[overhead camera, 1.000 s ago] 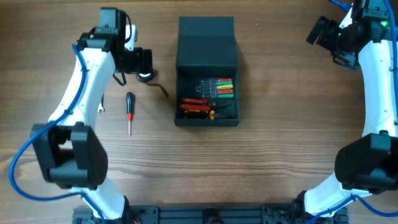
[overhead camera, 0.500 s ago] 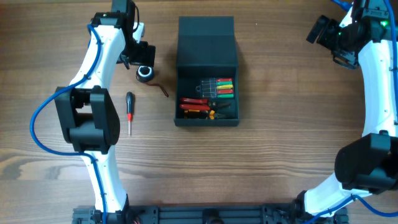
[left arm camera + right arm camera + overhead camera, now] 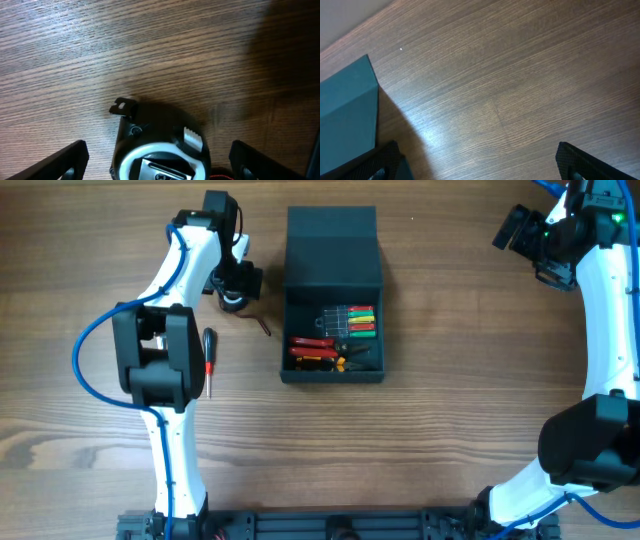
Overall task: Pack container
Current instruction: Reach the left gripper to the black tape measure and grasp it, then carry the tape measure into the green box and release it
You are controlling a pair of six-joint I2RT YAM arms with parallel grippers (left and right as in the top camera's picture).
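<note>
**Reaching for the tape measure next to the open box**

The container (image 3: 333,376) sits in the middle of the table (image 3: 450,430), toward the far side. Its lid (image 3: 332,245) is tipped back, so it is open. Inside lie red pliers (image 3: 312,343) and a clear case of coloured bits (image 3: 352,320). Another tool lies near the front wall, but it is too small to name.

Just left of the box sits a round black tape measure (image 3: 162,145) with a thin red cord (image 3: 258,323) trailing toward the box. The left gripper (image 3: 235,285) hangs right over it. Its 2 fingers (image 3: 65,157) are spread wide, 1 on each side of the tape measure, and they are not squeezing it.

Over the last second the left arm has swung its elbow in from the near left. The elbow now stands beside the red and black screwdriver (image 3: 209,360). The hand has turned and lined up over the tape measure, which has barely moved. So it looks like the arm is about to go down and close on it.

The right gripper (image 3: 525,230) has stayed at the far right corner, well apart from everything, spread wide and empty.

At least 2 things are left outside, so the packing looks about half done.
</note>
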